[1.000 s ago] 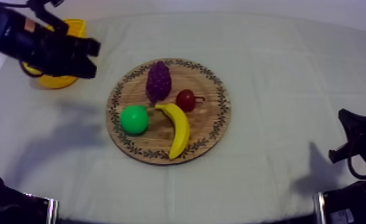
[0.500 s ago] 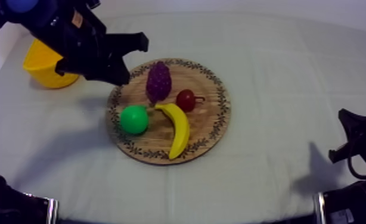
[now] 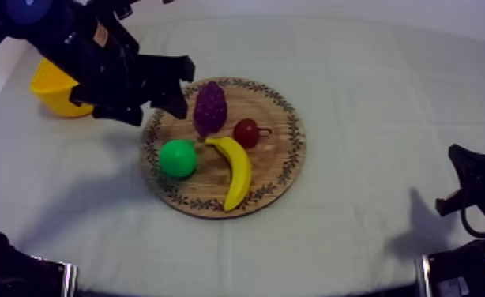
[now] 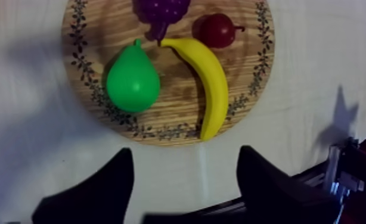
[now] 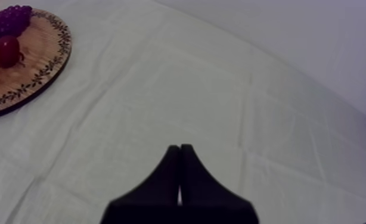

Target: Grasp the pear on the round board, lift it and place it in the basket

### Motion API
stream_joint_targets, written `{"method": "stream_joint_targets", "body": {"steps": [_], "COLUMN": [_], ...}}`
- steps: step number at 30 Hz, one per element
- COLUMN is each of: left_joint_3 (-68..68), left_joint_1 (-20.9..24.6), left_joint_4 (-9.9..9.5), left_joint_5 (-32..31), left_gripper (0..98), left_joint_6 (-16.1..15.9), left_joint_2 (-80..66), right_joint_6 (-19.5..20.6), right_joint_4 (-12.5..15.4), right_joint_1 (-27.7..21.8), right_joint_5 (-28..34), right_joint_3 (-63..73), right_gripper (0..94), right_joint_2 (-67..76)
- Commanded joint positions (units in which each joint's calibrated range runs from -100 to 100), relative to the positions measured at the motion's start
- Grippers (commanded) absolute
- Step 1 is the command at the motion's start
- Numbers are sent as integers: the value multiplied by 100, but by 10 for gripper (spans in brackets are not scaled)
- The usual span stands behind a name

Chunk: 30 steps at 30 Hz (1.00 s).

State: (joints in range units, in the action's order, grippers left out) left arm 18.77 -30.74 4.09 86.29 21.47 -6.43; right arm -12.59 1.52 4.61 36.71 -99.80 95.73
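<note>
The green pear point(image 3: 178, 158) lies on the left part of the round wooden board point(image 3: 293, 150), beside the banana point(image 3: 236, 170), grapes point(image 3: 210, 108) and small red fruit point(image 3: 246, 133). My left gripper point(image 3: 181, 87) hovers above the board's upper left rim, open and holding nothing. In the left wrist view its two fingers point(image 4: 117, 179) stand wide apart short of the board point(image 4: 78, 89), with the pear point(image 4: 133, 80) ahead of them. The yellow basket point(image 3: 52, 91) sits at the far left, partly hidden by the left arm. My right gripper point(image 5: 180, 152) is shut on nothing above bare cloth.
My right arm point(image 3: 475, 193) rests low at the right edge of the table. The right wrist view takes in the board's edge point(image 5: 30, 65) with the grapes point(image 5: 9, 19) and red fruit point(image 5: 6, 50). Bare cloth spreads to the right of the board.
My left arm swung from over the basket towards the board's upper left rim. Its fingers went from shut to wide apart. The fruit and the right arm stayed put.
</note>
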Motion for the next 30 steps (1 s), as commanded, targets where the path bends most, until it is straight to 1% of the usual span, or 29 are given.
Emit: {"method": "stream_joint_targets", "body": {"steps": [1,6,9,17,25,30], "left_joint_3": [41,160,238,608,904,913], "left_joint_1": [8,46,67,293,569,610], "left_joint_4": [3,23,25,93,328,442], "left_joint_5": [-6,-53,-161,-495,-1019,-1311], "left_gripper": [762,885,929,936,954,957], "left_joint_6": [-4,-19,-60,-145,-376,-468], "left_joint_2": [13,100,192,556,1315,1882], "right_joint_6": [-1,-3,-2,-1,0,1], "right_joint_4": [2,2,2,2,2,2], "right_joint_1": [-1,-1,-1,-1,-1,-1], "right_joint_5": [-1,-1,-1,-1,-1,-1], "right_joint_3": [2,2,2,2,2,2], "right_gripper": [2,2,2,2,2,2], "right_joint_2": [3,3,3,3,3,3]}}
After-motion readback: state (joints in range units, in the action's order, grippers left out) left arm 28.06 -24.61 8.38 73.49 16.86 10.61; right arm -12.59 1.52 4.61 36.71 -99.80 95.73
